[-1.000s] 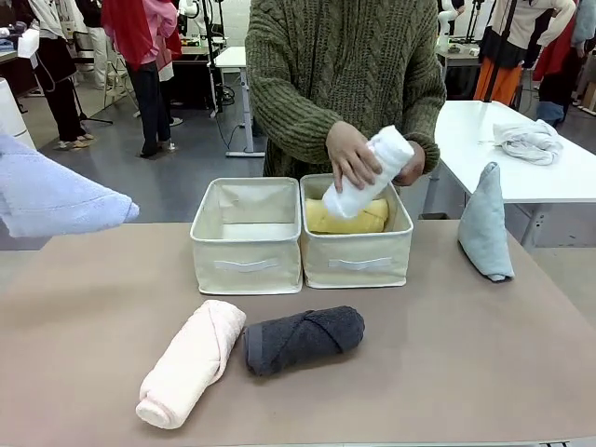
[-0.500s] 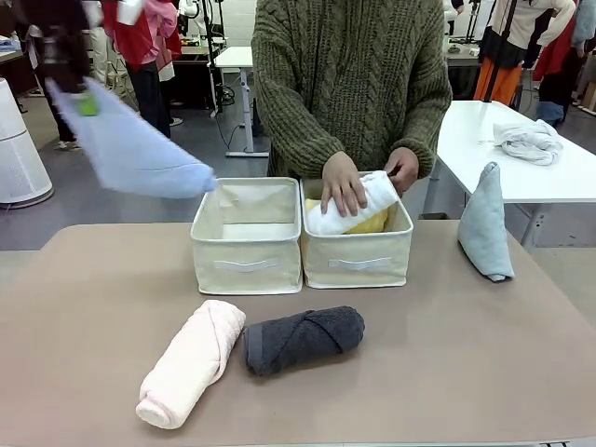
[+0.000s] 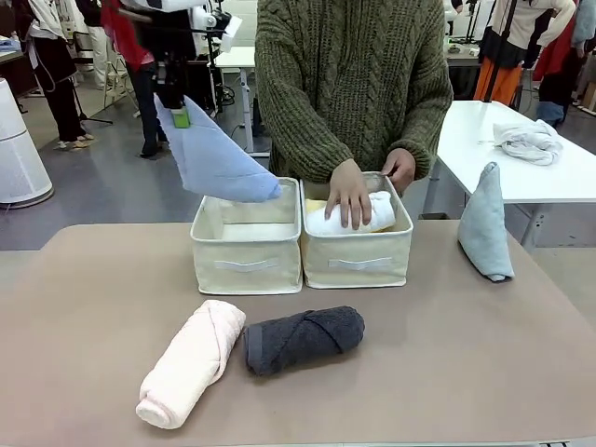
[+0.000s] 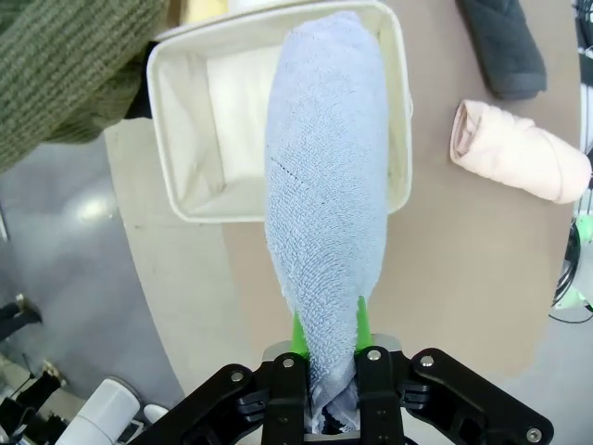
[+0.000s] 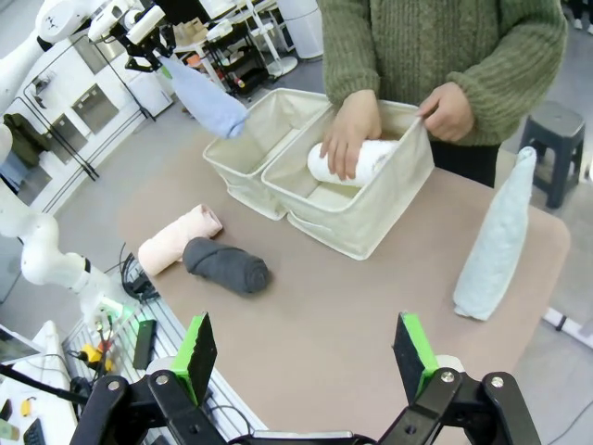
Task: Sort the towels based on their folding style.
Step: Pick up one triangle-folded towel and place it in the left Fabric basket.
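Left gripper: jaws clamped on one end of the periwinkle blue cone towel, which was held in the air and slanted down, its free end over the opening of the left fabric box near that box's far rim. Right gripper: jaws spread wide with nothing between them, well apart from the left fabric box on the robot's side. Right fabric box: touching the left fabric box on its right. It held the white rolled towel lying on the yellow rolled towel. One of the person's hands was pressed on the white roll, and the other hand was at the far rim. Pale pink rolled towel: lying on the table in front of the left fabric box, on the robot's side. Dark grey rolled towel: end to end with the pink one and touching it, in front of the seam between the two boxes. Pale grey-green cone towel: upright, well to the right of the left fabric box, beyond its neighbour.
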{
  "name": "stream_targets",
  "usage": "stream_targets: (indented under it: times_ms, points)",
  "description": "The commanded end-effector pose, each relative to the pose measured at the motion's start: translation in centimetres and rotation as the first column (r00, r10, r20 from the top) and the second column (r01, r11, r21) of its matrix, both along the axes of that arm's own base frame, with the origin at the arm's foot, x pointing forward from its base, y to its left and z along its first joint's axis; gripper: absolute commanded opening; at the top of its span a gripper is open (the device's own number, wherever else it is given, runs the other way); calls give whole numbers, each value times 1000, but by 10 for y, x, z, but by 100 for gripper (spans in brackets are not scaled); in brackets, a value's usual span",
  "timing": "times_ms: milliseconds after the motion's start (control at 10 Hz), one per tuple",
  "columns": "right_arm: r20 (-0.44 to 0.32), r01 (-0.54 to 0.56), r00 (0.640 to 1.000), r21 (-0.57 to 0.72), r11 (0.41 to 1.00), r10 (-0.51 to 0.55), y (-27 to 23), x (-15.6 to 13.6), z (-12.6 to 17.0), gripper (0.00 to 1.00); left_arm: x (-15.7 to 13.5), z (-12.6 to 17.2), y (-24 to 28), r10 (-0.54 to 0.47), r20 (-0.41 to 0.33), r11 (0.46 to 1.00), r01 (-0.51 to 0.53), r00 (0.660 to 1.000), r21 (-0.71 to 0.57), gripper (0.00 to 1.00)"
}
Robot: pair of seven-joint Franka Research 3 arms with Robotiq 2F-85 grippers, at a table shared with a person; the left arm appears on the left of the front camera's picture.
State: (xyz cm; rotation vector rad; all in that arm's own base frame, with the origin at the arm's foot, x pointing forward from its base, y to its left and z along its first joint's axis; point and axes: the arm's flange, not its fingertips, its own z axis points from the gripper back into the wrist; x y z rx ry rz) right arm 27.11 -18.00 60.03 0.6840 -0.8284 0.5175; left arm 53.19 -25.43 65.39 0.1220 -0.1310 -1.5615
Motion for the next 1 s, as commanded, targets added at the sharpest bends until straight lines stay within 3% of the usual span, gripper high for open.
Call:
stream_targets:
  times_ms: [0, 700, 900]
  points:
    - [25, -15, 1000, 21, 1000, 14, -1, 2, 0, 100, 14, 0, -13, 33, -42, 999, -33, 999, 0, 18]
    - [25, -15, 1000, 21, 1000, 14, -1, 2, 0, 100, 18, -81, -39, 98, -141, 994, -91, 985, 57, 18]
    - [25, -15, 1000, 21, 1000, 14, -1, 2, 0, 100, 14, -107, -42, 107, -125, 990, -94, 986, 106, 18]
